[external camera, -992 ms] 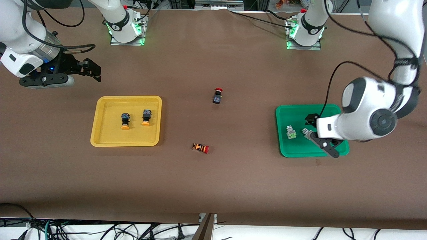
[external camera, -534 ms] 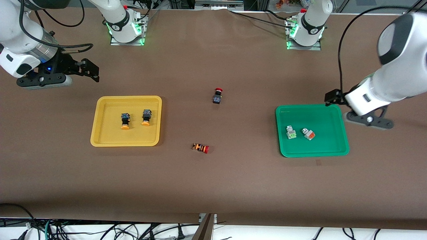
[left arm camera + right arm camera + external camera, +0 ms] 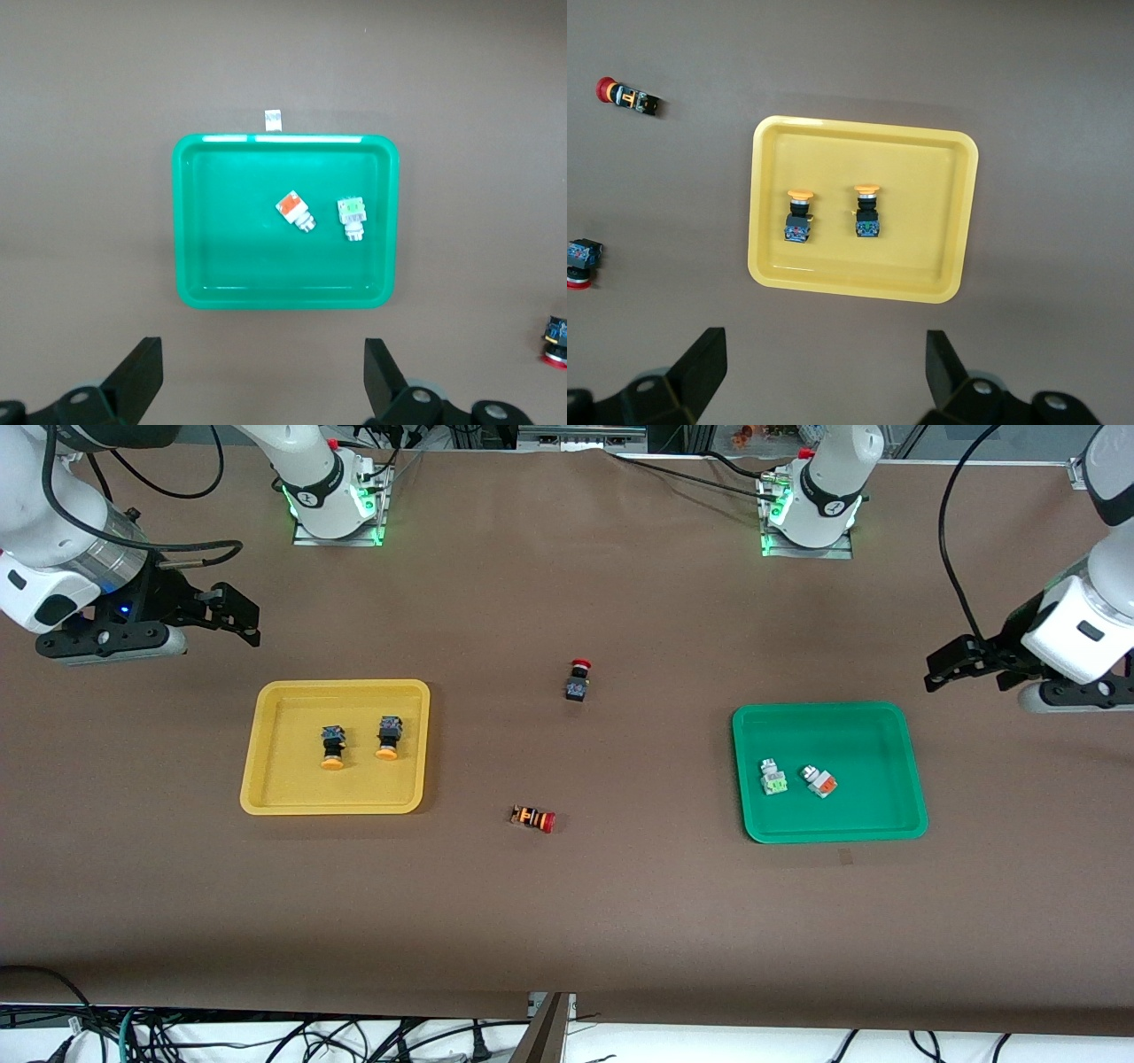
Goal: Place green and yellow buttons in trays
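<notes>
The yellow tray [image 3: 257, 779] holds two black-bodied buttons with yellow-orange caps [image 3: 332, 747] [image 3: 387, 738], also in the right wrist view [image 3: 798, 215] [image 3: 866, 212]. The green tray [image 3: 886, 824] holds a pale grey green-faced button [image 3: 773, 778] and an orange-faced one [image 3: 819, 781], also in the left wrist view [image 3: 353, 215] [image 3: 294, 210]. My left gripper [image 3: 952, 666] [image 3: 261, 354] is open and empty, up over the table beside the green tray. My right gripper [image 3: 239, 615] [image 3: 824, 345] is open and empty, up over the table beside the yellow tray.
A black-bodied button with a red cap [image 3: 578, 680] stands mid-table between the trays. An orange-and-black striped button with a red cap [image 3: 533, 818] lies nearer the front camera. The arm bases [image 3: 332, 491] [image 3: 811, 500] stand along the table's back edge.
My left gripper has risen out of the green tray and drawn back toward the left arm's end of the table, leaving the orange-faced button in the tray. The right gripper has barely shifted.
</notes>
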